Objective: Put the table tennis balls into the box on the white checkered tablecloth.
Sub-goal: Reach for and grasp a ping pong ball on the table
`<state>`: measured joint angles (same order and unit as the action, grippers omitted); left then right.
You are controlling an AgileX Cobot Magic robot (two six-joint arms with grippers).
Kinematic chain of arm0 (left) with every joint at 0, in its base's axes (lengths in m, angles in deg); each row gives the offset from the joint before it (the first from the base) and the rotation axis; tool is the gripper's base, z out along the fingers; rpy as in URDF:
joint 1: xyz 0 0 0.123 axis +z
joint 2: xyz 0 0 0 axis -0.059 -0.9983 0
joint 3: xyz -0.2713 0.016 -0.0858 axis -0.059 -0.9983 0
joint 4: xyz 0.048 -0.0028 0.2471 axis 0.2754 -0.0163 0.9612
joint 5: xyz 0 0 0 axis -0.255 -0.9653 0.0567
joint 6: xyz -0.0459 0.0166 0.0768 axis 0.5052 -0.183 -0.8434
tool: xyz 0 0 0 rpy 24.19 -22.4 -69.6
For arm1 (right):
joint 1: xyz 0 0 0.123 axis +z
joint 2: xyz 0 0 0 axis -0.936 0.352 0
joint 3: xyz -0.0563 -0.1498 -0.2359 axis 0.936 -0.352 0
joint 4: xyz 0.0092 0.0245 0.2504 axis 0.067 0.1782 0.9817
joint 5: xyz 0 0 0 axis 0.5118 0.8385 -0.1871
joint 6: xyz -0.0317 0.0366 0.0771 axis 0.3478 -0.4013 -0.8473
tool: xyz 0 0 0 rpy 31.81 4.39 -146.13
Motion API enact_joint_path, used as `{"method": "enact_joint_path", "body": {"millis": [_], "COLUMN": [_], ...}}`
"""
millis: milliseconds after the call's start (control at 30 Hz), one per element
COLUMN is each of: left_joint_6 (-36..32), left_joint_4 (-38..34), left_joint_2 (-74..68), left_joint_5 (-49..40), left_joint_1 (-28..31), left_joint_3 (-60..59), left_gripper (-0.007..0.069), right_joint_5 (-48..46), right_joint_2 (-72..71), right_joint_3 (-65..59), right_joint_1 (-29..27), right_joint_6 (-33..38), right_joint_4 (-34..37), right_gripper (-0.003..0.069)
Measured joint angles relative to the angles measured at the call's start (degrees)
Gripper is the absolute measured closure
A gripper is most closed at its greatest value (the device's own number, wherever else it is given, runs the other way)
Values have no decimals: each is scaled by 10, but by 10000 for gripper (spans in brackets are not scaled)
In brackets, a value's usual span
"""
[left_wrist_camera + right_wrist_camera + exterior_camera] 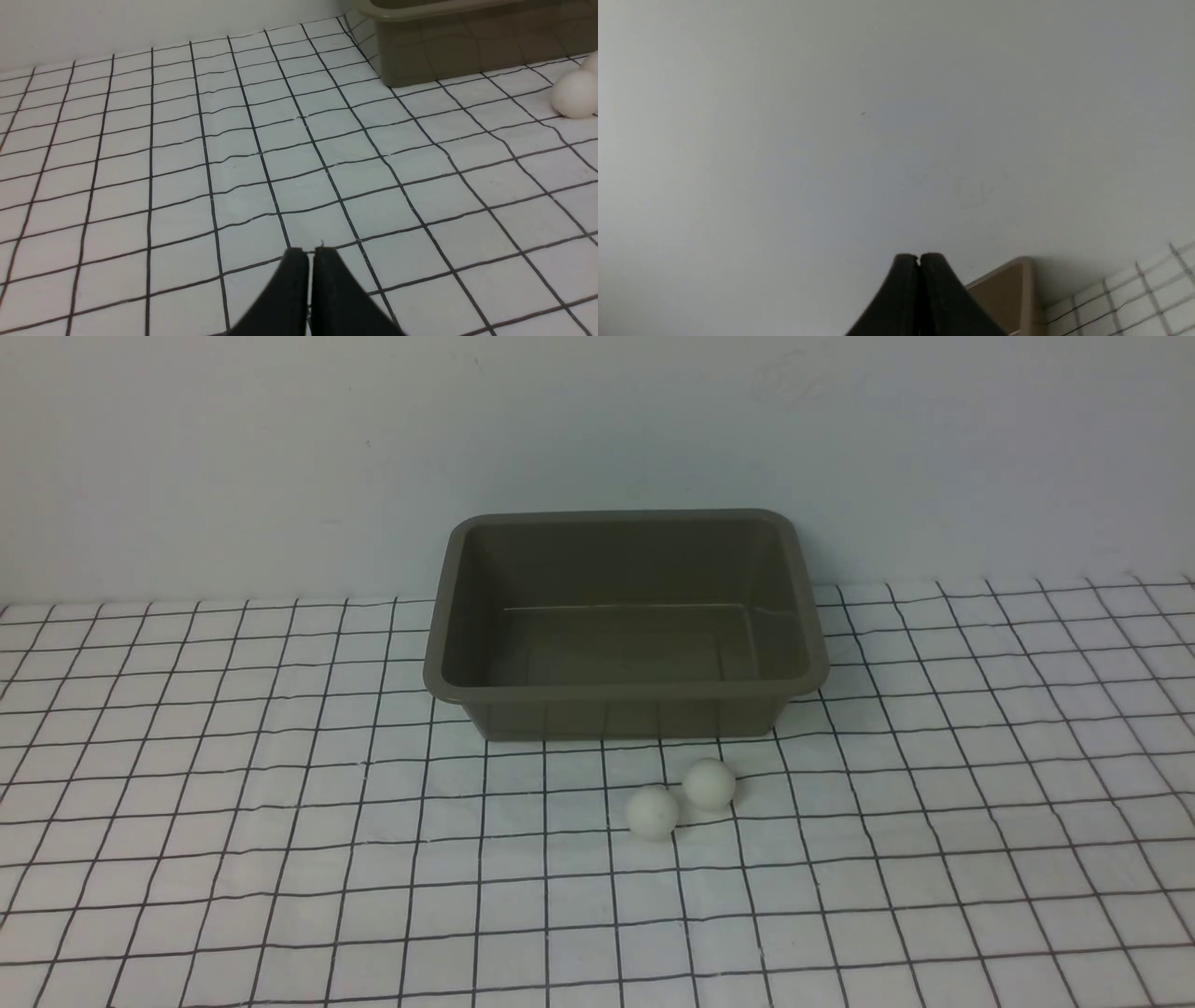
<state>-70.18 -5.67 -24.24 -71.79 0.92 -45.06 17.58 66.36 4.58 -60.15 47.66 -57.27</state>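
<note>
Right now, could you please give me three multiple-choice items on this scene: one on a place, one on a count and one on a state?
1. Where do the table tennis balls lie?
A) inside the box
B) on the white checkered tablecloth, just in front of the box
C) behind the box

2. How many balls are in view?
A) one
B) two
C) four

3. How does the left gripper stand?
A) shut, holding nothing
B) shut on a ball
C) wide open

Answers:
1 B: both rest on the cloth before the box's near wall, and the box is empty.
2 B: the front view shows two, side by side.
3 A: in the left wrist view its jaws meet with nothing between them, as do those of the right gripper in its own view.
</note>
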Motion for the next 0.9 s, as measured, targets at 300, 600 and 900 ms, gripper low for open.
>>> {"method": "enact_joint_path", "body": {"millis": [300, 600, 900], "left_joint_6": [0, 0, 0], "left_joint_4": [0, 0, 0], "left_joint_2": [0, 0, 0], "left_joint_5": [0, 0, 0], "left_joint_1": [0, 0, 0], "left_joint_3": [0, 0, 0], "left_gripper": [629, 629, 629], "right_joint_5": [-288, -358, -396], "right_joint_2": [362, 679, 944], "right_joint_3": [276, 424, 567], "right_joint_1": [12, 46, 230], "right_joint_6": [225, 354, 305], "right_joint_4": [-89, -32, -148], "right_gripper": [673, 672, 672]}}
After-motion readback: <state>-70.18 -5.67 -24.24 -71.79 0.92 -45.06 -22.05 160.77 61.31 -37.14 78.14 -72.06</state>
